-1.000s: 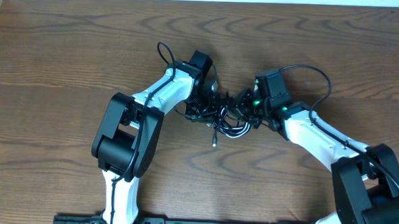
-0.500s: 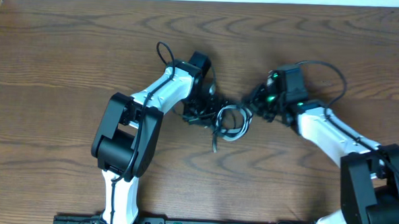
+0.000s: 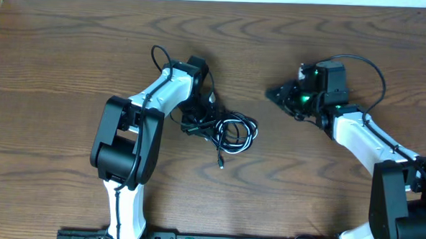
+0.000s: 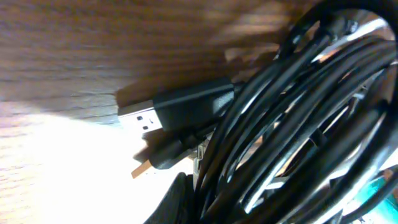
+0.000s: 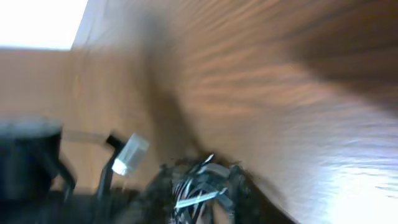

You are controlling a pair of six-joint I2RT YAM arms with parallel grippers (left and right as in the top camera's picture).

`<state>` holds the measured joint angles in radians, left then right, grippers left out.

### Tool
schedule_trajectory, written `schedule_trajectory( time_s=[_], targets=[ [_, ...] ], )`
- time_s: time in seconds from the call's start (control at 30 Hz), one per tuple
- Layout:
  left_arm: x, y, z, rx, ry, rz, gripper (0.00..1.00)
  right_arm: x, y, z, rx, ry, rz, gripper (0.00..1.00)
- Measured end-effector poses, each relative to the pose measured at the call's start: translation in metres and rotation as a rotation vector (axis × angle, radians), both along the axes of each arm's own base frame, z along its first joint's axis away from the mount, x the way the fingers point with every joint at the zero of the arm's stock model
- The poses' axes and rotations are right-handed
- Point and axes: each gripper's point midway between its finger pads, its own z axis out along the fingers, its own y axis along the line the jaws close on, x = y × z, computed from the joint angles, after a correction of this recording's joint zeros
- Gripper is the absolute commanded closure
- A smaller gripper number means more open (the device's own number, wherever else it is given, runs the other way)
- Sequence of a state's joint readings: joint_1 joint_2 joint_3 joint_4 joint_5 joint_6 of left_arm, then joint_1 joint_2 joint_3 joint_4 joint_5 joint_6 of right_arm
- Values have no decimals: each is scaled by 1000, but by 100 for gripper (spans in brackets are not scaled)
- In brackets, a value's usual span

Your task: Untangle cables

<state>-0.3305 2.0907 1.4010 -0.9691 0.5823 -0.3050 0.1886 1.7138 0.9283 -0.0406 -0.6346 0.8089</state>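
First, overhead view. Wooden table (image 3: pixel 72 56), dark brown grain. Cables (image 3: pixel 230 129): one tangled bundle of thin black cords, lying flat near table centre, loops overlapping. White cord (image 3: pixel 246 137) threaded through the right-hand loops. One loose black end with small plug (image 3: pixel 220 163) trailing toward the near edge, clear of the bundle. Left gripper (image 3: pixel 197 113) low at the bundle's left end, fingers together and clamped on the cables there. Left arm (image 3: pixel 129 137) stretched diagonally from the near-left edge. Right gripper (image 3: pixel 277 95) to the right of the bundle, well apart from it, touching no cord; finger spacing not readable from this height. Right arm (image 3: pixel 363 137) bent back toward the near-right corner, green light showing at its wrist.

Next, left wrist view. Very close on the cables (image 4: pixel 298 124): many black strands packed side by side, filling the right half of the frame. Flat USB plug (image 4: pixel 143 117) with metal tip pointing left, lying on the table (image 4: pixel 62 50). Smaller plug (image 4: pixel 149 163) just below it, tip angled down-left. Own fingers not distinguishable among the strands.

Last, right wrist view. Heavily blurred. Table (image 5: pixel 280 93) across most of the frame. Cables (image 5: pixel 199 186) as a dark clump with pale glints at the lower edge, some way off. Own fingers not discernible; apart or together cannot be told.
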Motion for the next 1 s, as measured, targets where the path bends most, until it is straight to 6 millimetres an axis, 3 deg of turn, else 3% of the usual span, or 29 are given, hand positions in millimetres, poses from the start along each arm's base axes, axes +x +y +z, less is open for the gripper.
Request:
schedule_trajectory(
  time_s=[0.3,0.47,0.7,1.0],
  targets=[
    [1,-6,3,-33,7,15,92,-43,59,16,119,-6,266,65],
    [5,-9,3,-41,-1,34,92,-68,81,10,114,56,333,69],
    [8,-10,2,-45,-12,42,92,-99,93,-14,9,180,340,73],
    [10,-10,2,-47,-16,44,92,-95,94,-29,-105,182,247,77]
  ],
)
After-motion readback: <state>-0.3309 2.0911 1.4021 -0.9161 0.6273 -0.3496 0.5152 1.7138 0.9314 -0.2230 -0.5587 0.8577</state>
